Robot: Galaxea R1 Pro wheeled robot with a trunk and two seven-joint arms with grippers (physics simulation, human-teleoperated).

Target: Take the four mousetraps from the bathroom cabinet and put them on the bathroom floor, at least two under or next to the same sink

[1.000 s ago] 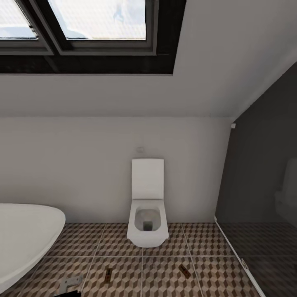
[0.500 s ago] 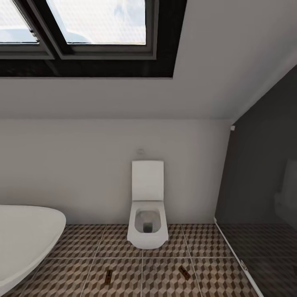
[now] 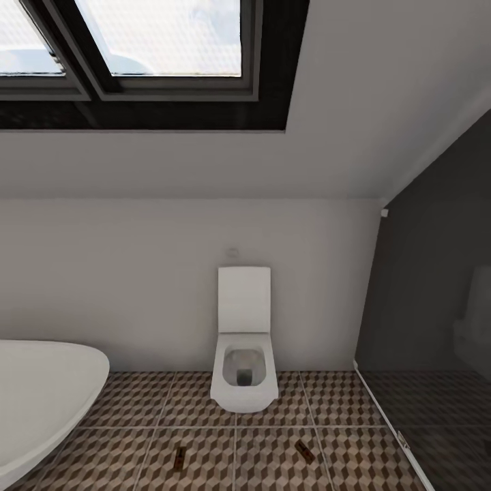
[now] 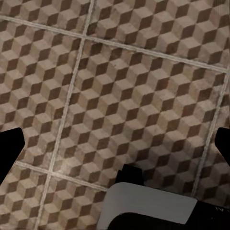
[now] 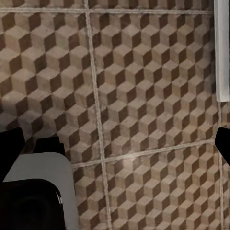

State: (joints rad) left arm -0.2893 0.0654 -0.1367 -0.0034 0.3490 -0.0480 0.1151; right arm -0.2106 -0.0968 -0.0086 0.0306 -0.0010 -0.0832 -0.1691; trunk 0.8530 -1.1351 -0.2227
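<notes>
The left gripper point(image 4: 115, 143) and right gripper point(image 5: 115, 139) both hang spread wide above bare tiled floor point(image 4: 134, 86), holding nothing. In the head view two mousetraps point(image 3: 180, 457) point(image 3: 304, 451) lie on the floor, well apart, in front of the toilet point(image 3: 243, 368); a bathtub point(image 3: 41, 395) stands alongside.

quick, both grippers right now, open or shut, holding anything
Left gripper: open, fingertips spread wide over the bathroom floor, holding nothing.
Right gripper: open, fingertips wide apart, holding nothing.
</notes>
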